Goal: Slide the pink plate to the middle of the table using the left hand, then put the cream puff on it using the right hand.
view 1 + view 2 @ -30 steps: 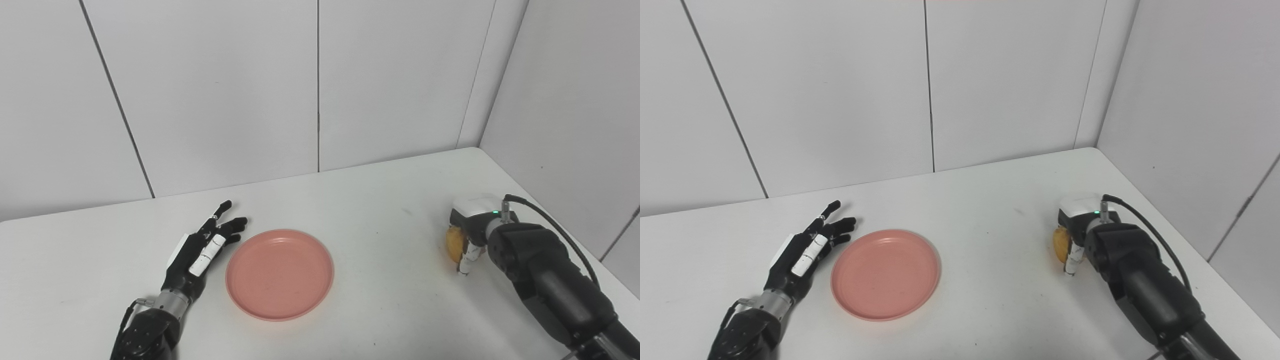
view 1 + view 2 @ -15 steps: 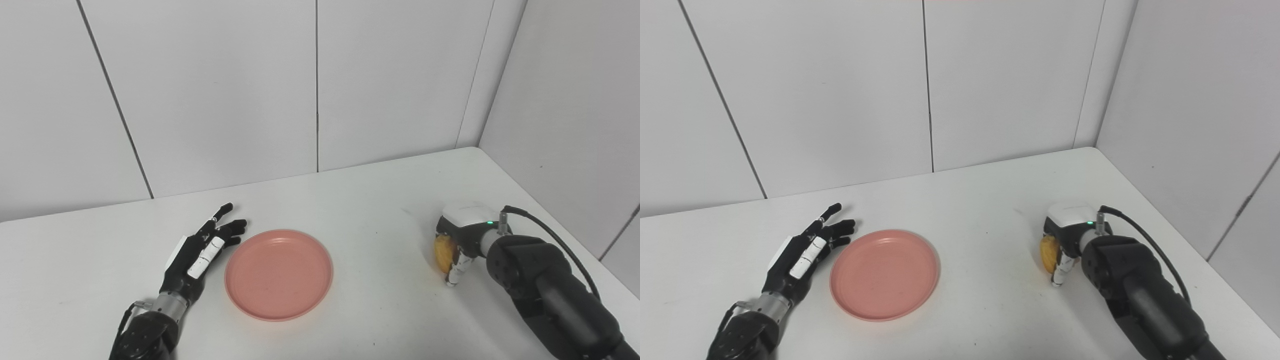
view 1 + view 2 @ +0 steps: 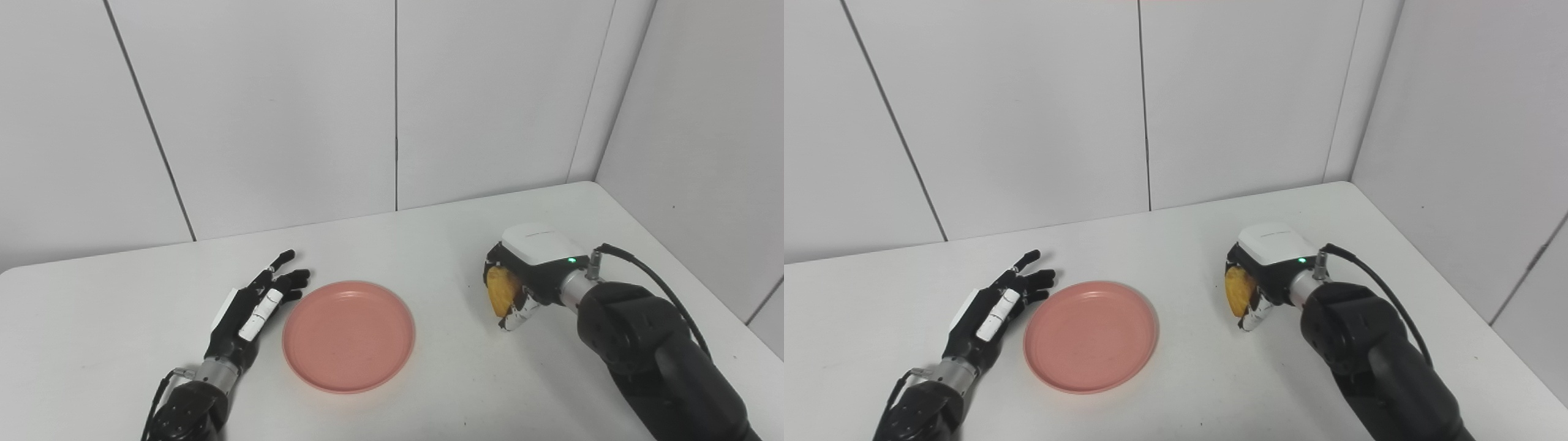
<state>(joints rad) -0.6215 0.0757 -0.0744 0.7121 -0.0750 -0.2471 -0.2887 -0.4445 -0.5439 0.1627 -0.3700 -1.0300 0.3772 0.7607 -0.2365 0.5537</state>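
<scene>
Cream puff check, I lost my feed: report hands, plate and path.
Right hand shut on cream puff, off the table, right of pink plate. Left hand open beside plate. Path clear.

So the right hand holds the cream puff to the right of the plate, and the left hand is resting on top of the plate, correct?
Not quite. The left hand is not on the plate; it lies open on the table beside the plate's left rim, as the left eye view shows. The rest holds: the right hand holds the cream puff to the right of the plate.
</scene>
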